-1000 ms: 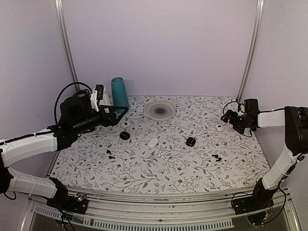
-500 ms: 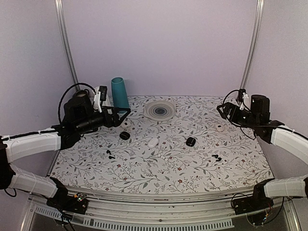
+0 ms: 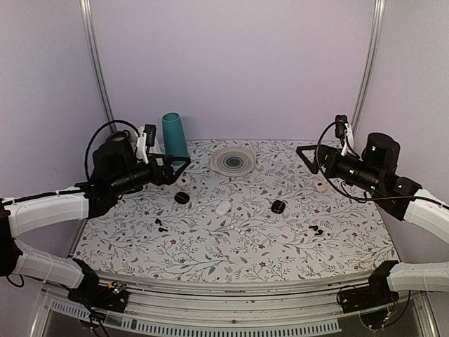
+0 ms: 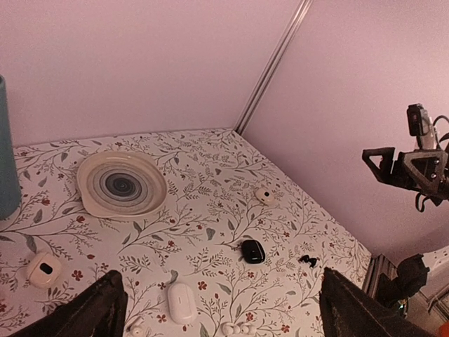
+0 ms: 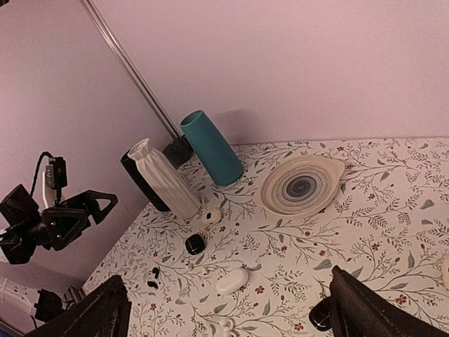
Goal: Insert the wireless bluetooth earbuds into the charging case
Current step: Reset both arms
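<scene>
1. Wireless bluetooth earbuds (image 3: 238, 228): tiny, white, loose mid-table, on the near side of a white pebble (image 3: 223, 208).
2. Charging case (image 3: 184, 180): that white pebble, just behind them. It shows plain white, with no bud visibly seated.
3. Left gripper (image 3: 179, 166) and right gripper (image 3: 306, 156): fingers spread wide, nothing held, both raised.
4. Judgement: pickup not begun. The next move calls for a descent and a fine pinch on one bud.
</scene>
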You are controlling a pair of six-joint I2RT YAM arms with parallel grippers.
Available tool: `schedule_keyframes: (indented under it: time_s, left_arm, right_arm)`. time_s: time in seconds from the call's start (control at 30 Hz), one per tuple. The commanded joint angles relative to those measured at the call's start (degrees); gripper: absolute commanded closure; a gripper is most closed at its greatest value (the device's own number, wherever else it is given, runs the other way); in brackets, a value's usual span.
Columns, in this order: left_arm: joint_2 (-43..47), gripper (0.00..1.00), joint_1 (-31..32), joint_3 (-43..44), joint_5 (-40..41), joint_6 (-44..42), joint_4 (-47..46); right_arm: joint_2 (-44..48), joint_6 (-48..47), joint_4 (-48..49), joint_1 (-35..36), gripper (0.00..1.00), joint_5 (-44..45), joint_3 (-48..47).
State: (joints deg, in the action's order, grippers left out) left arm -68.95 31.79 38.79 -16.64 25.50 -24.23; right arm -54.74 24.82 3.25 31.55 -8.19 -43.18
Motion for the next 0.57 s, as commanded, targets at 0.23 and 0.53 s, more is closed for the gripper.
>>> schedule_keyframes:
  time_s: [0.23, 0.53]
  left_arm:
    - [2.5, 0.04, 0.73, -0.55, 1.0, -2.19, -0.73]
    - [2.83, 0.04, 0.82, -0.07, 1.07, -2.41, -0.23]
  right_arm:
    - [2.59, 0.32, 2.71, 0.62, 0.01, 1.88, -1.82]
    - [2.58, 0.05, 2.23, 0.62, 0.01, 3.77, -1.44]
